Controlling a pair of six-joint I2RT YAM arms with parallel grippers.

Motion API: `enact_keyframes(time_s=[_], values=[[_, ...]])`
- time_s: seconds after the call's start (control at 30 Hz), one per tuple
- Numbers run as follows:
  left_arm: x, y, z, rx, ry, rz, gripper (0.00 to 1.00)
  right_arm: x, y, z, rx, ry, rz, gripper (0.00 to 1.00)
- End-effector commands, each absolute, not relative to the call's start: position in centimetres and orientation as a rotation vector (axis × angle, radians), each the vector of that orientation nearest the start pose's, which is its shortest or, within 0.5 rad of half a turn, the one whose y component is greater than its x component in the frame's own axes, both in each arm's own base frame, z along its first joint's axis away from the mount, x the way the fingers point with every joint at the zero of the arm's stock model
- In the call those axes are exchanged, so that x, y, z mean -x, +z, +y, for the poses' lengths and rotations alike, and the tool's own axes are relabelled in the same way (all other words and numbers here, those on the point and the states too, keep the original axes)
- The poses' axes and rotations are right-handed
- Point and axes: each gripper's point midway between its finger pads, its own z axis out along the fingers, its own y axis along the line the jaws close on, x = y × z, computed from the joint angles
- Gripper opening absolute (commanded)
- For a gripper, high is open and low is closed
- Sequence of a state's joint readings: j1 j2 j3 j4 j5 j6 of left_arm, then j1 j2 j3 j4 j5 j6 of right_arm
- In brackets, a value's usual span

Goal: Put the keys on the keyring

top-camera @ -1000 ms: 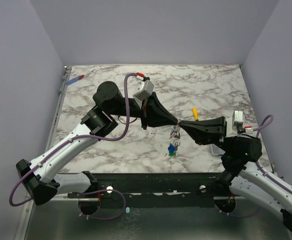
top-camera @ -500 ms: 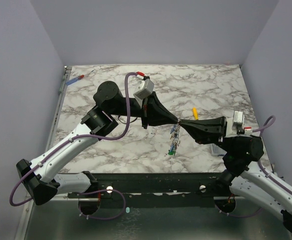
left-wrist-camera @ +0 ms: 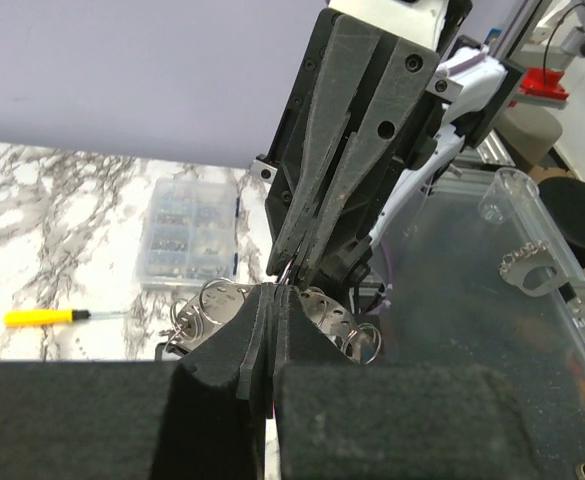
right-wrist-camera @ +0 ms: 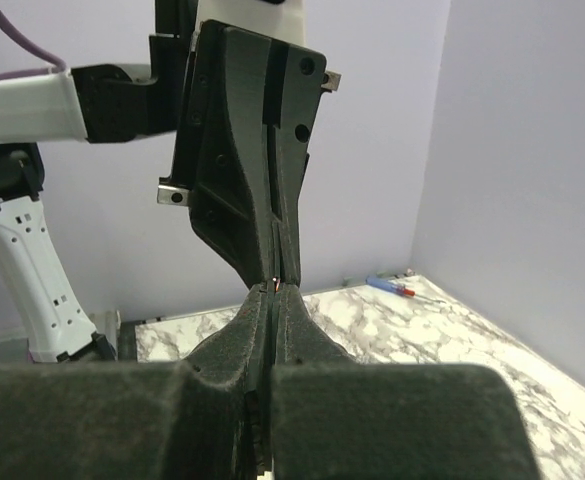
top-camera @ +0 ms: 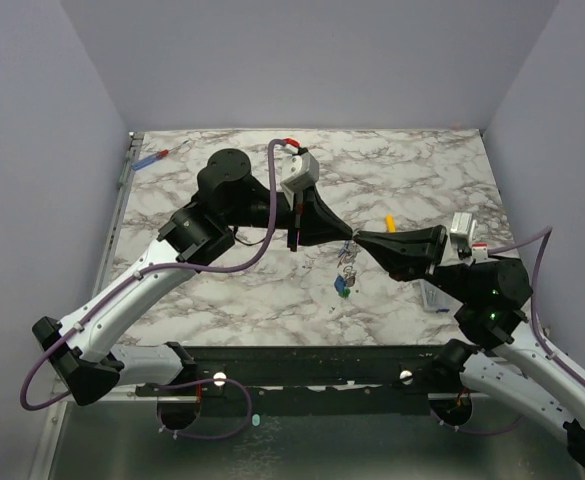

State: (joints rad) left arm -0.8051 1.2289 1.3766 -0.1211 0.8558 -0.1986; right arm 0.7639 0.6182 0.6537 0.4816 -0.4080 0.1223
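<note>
Top external view: the marble table (top-camera: 222, 290) is spanned by both arms, whose grippers are brought tip to tip above its middle. The left gripper (top-camera: 344, 233) is seen clenched. From the left wrist view it is judged to be pinched on the keyring (left-wrist-camera: 215, 287), whose wire loops show on either side of its fingertips. The right gripper (top-camera: 362, 239) is likewise clenched, on a thin sliver of metal; which part of the bunch that is cannot be told. The keys (top-camera: 344, 283) are hung just below the meeting point, apparently off the table, with a blue and a green tag lowest.

Trouble is most likely to be caused by two such small pinches set so close together. Should the arms be drawn apart unevenly, the thin loop could be bent or pulled from one grip and the bunch dropped. The fingertips could also be driven into each other. The pinch point is tiny in both wrist views, so a slip might be missed.

No brand, label or writing can be read on the clear box (left-wrist-camera: 187, 235) or the yellow screwdriver (left-wrist-camera: 47, 317).
</note>
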Motion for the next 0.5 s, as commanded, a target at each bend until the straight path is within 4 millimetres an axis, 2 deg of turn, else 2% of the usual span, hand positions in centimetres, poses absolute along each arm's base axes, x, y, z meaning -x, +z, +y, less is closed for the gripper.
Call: enact_keyframes(time_s=[0.0, 0.47], values=[[-14.6, 41.6, -35.3, -1.216, -1.365, 1.326, 0.0, -14.2, 38.9, 25.6, 0.806, 1.045, 1.01, 0.01], [-14.6, 42.3, -34.9, -1.263, -1.314, 1.331, 0.0, -14.5, 37.0, 26.5, 0.844, 1.078, 1.108, 0.01]])
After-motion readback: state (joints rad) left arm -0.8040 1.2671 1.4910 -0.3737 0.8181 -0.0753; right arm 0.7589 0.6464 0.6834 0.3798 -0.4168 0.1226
